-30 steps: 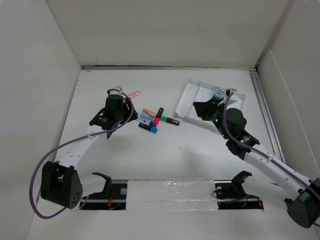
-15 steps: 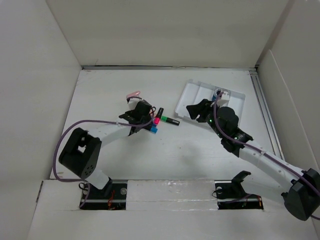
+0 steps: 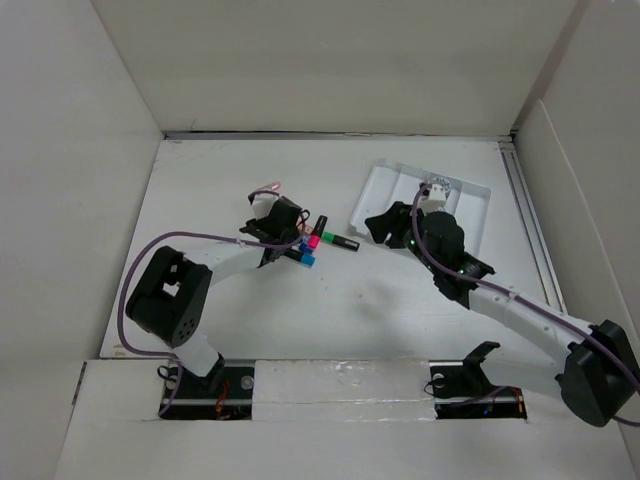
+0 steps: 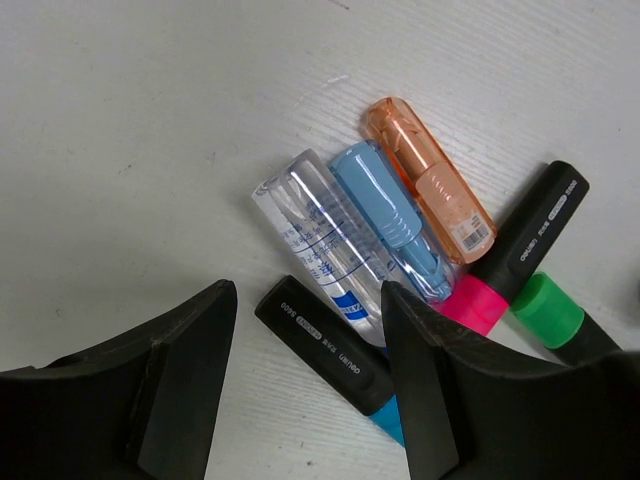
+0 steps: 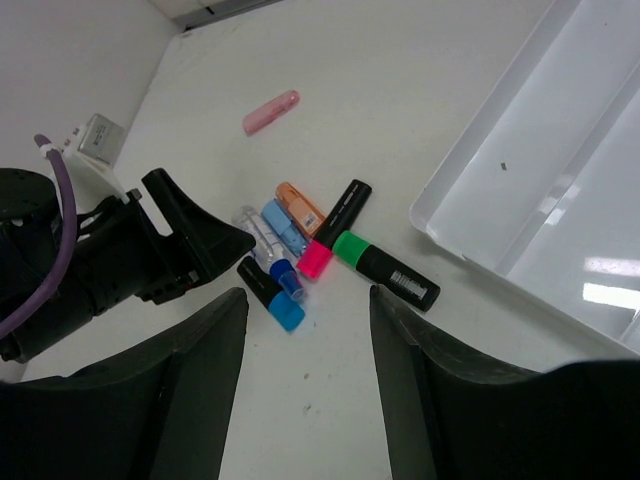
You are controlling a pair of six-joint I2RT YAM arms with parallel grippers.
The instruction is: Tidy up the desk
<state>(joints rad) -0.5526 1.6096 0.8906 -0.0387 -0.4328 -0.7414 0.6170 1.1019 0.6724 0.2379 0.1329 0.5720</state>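
1. The desk [image 3: 400,310] lies flat under both arms. It is rigid and fixed, so I judge the real handling is of the small things scattered on it.
2. My left gripper [image 4: 307,295] hangs wide and empty just above the blue-capped marker [image 4: 322,342].
3. My right gripper [image 5: 307,295] is spread too, holding nothing, near the edge of the white tray [image 5: 570,170].
4. That marker looks light, stiff and smooth, so it is likely to roll. I would pinch across the barrel at mid-length.
5. It touches the clear tube [image 4: 315,245], which looks slicker still, so I expect a nudge there.
6. A pink piece [image 5: 271,111] lies well apart and should be easier to take.
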